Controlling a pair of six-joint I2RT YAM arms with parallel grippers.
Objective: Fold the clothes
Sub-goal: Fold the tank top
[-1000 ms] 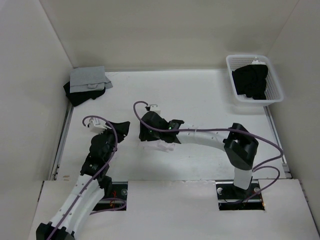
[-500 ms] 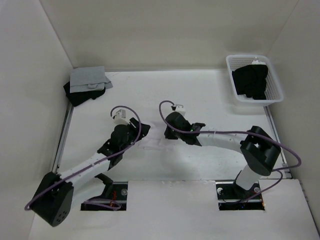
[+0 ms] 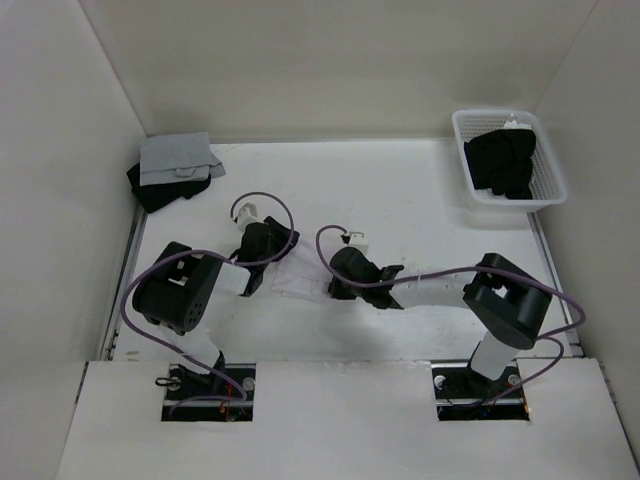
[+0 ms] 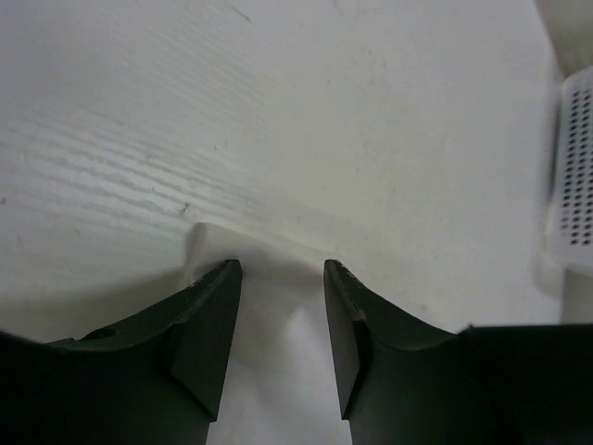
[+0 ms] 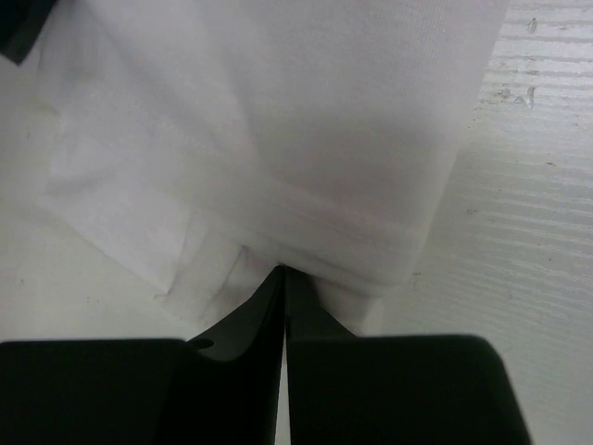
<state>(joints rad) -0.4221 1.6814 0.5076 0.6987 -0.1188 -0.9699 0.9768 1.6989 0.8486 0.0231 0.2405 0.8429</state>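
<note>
At right gripper (image 5: pixel 283 274): pinched shut, nipping a bunched fold at the hemmed edge of the clothes (image 5: pixel 278 120); just beyond the tips, a stitched hem band, then stacked flat layers spreading ahead and to the tips' left; bare table (image 5: pixel 547 139) to the tips' right.

At left gripper (image 4: pixel 281 271): parted moderately, not clamped on anything; in the gap and under the tips, a white flap with a small ridge; cloth edge just ahead of the tips, then bare table; well off to the jaws' right, a slice of white basket (image 4: pixel 574 167).

Handling, as a guess: very light, thin, limp, no stiffness at all; nothing to break, but prone to sag, crease and drag on the table; likely to slide out of a shallow nip; better taken deep, at hem or seam with doubled layers; both ends lifted together to avoid bunching.

Orientation from the top view: spread between the two sets of jaws; long axis roughly jaw to jaw; left-jaw end slightly farther from the arm bases than the right-jaw end; apparently part-folded already, judging by the stacked layers; collar end versus bottom end: cannot tell, white on white.
</note>
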